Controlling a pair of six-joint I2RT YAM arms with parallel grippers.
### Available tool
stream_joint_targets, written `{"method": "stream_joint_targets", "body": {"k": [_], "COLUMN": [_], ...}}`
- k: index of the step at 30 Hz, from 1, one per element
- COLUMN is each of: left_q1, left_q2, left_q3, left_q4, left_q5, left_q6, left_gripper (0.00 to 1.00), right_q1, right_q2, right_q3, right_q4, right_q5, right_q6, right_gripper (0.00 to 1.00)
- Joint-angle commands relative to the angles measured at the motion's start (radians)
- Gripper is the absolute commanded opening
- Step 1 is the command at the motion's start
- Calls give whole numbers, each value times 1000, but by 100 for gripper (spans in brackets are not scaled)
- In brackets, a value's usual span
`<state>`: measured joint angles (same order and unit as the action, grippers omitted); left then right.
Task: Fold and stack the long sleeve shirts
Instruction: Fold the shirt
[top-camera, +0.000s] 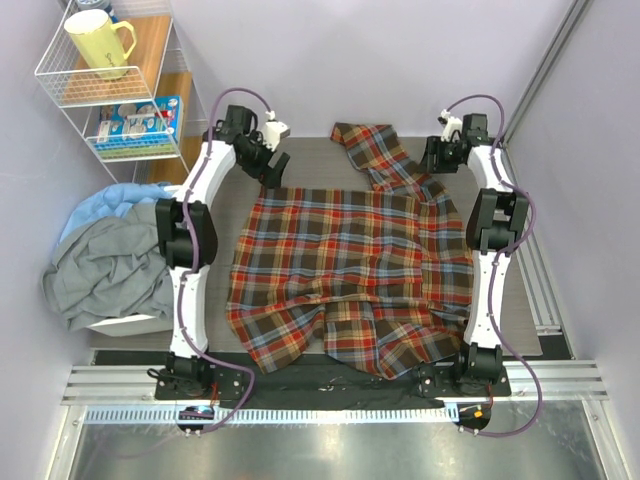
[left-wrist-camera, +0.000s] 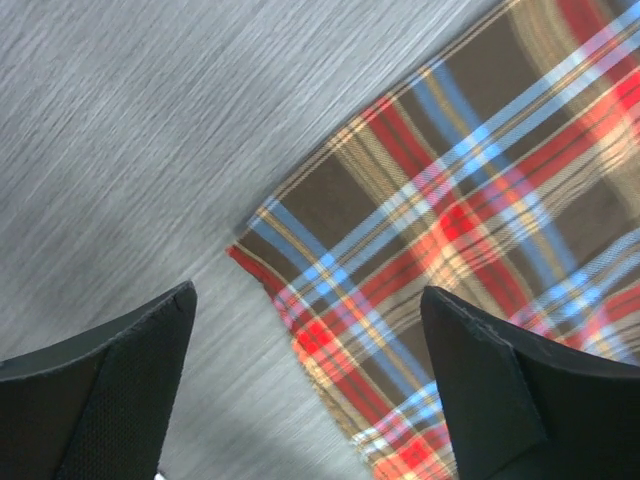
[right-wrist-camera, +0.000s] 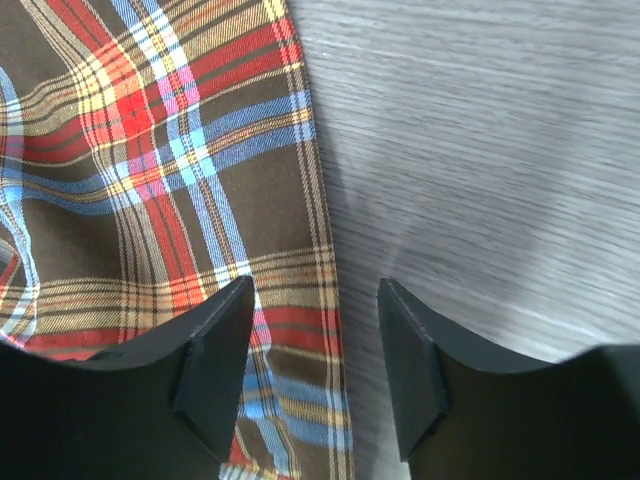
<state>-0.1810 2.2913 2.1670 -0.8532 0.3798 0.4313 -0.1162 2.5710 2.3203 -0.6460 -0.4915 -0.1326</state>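
A red, dark brown and yellow plaid long sleeve shirt (top-camera: 350, 265) lies spread flat on the grey table, one sleeve (top-camera: 375, 150) stretching toward the far wall. My left gripper (top-camera: 272, 172) is open just above the shirt's far left corner (left-wrist-camera: 262, 255); the corner lies between its fingers (left-wrist-camera: 120, 390). My right gripper (top-camera: 432, 160) is open above the shirt's far right edge (right-wrist-camera: 320, 220), by the sleeve; the hem runs between its fingers (right-wrist-camera: 215, 370). Neither holds cloth.
A pile of grey and blue garments (top-camera: 105, 265) sits in a bin at the left. A white wire shelf (top-camera: 110, 85) with a yellow mug (top-camera: 100, 42) stands at the far left. A metal rail (top-camera: 540, 290) runs along the right side.
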Motion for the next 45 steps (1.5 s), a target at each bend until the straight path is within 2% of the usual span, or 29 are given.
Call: {"method": "stream_joint_targets", "body": {"k": [1, 6, 8, 10, 11, 13, 14, 16, 21, 26, 32, 41, 45], "left_q1": [2, 0, 0, 0, 0, 0, 2, 2, 5, 14, 15, 21, 21], "left_q2": [80, 140, 154, 157, 161, 169, 175, 177, 191, 220, 260, 270, 258], "left_q3": [122, 160, 159, 142, 130, 128, 131, 131, 145, 155, 185, 194, 188], "left_q4": [-142, -185, -182, -169, -162, -147, -138, -112, -60, -37, -15, 51, 74], "left_q5": [-35, -47, -62, -70, -70, -81, -87, -84, -47, 54, 85, 62, 45], "left_q6": [104, 172, 187, 205, 213, 234, 236, 238, 253, 283, 282, 287, 282], "left_gripper": [90, 88, 83, 80, 80, 79, 78, 75, 72, 61, 49, 46, 47], "right_q1": [7, 13, 13, 13, 13, 13, 13, 13, 13, 13, 10, 4, 3], "right_q2": [23, 34, 41, 41, 38, 34, 29, 25, 9, -3, -25, -26, -28], "right_q3": [14, 5, 7, 5, 5, 4, 5, 8, 13, 21, 19, 34, 34], "right_q4": [48, 46, 46, 45, 42, 37, 36, 34, 29, 29, 29, 31, 29], "right_q5": [-68, -76, -75, -76, -76, -71, -68, -62, -59, -64, -65, -62, -62], "right_q6": [31, 31, 34, 31, 28, 18, 14, 11, 7, 8, 13, 14, 11], "right_gripper": [56, 48, 40, 29, 20, 12, 6, 1, 1, 1, 1, 1, 1]}}
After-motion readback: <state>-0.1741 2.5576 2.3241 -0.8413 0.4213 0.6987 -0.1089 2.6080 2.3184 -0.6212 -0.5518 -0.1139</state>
